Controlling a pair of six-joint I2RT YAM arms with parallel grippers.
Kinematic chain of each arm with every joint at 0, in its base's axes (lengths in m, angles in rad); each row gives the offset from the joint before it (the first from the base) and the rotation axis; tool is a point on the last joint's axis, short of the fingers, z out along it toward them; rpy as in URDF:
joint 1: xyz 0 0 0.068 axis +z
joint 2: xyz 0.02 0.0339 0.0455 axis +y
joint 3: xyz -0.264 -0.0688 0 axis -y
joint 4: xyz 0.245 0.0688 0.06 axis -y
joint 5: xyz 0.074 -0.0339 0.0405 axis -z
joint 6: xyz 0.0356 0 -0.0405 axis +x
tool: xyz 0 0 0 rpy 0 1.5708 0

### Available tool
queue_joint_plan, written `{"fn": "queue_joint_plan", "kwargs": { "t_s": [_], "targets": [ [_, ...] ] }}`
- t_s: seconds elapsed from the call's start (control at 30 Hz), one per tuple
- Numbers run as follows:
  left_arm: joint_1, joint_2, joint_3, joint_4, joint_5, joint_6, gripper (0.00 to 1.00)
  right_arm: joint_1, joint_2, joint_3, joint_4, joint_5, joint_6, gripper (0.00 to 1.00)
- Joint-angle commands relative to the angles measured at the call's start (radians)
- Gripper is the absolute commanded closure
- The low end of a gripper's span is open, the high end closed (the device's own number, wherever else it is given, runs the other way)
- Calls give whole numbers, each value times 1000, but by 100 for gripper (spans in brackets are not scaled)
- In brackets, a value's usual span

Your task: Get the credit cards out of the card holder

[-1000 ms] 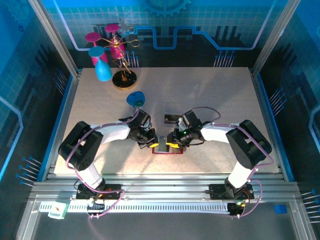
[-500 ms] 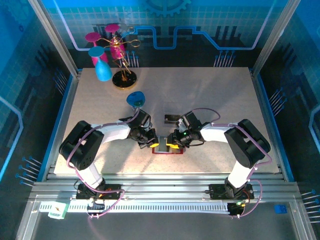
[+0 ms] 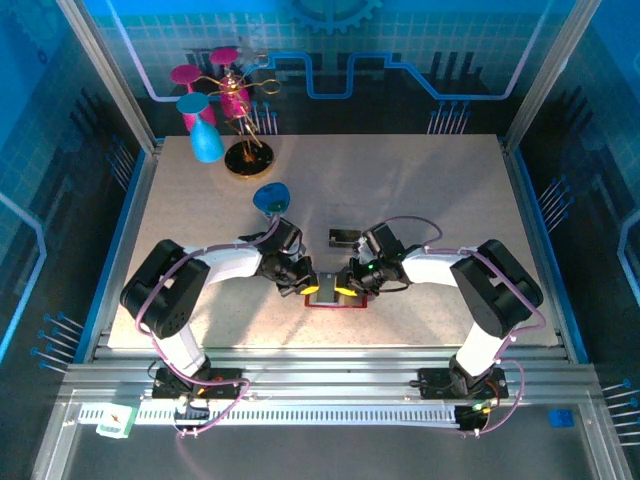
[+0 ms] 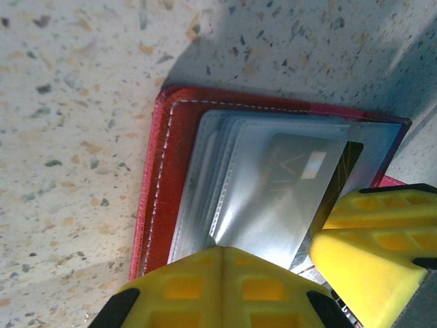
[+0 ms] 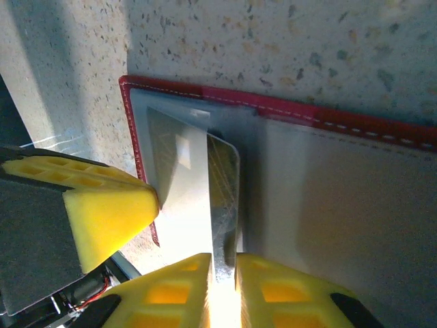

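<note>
The red card holder (image 3: 335, 303) lies open near the table's front edge, between both grippers. In the left wrist view its red cover (image 4: 167, 171) frames clear grey pockets, with a silvery credit card (image 4: 300, 184) showing in them. My left gripper (image 4: 222, 254) is shut, its tips pressed on the pocket's edge. My right gripper (image 5: 224, 263) is closing on the edge of a thin glittery credit card (image 5: 225, 198) that sticks out of the card holder (image 5: 307, 113). From above, the left gripper (image 3: 312, 290) and right gripper (image 3: 346, 291) nearly touch. A dark card (image 3: 343, 237) lies flat just behind them.
A gold stand with pink and blue glasses (image 3: 225, 110) is at the back left. A blue glass (image 3: 270, 197) lies on the table near the left arm. Open table stretches to the right and back.
The right gripper's jaws have narrowed onto the card's edge. Both arms have stayed almost where they were over the holder.
</note>
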Motion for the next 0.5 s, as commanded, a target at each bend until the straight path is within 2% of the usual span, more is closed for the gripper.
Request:
{"fn": "queue_joint_plan", "kwargs": {
  "t_s": [0.0,0.47],
  "targets": [
    [2,38,3,-70,-28,26,95,-15,-23,-6,17,-16,3,86],
    [3,39,14,-93,-38,33,95,-42,-48,-34,0,-12,-20,93]
  ]
}}
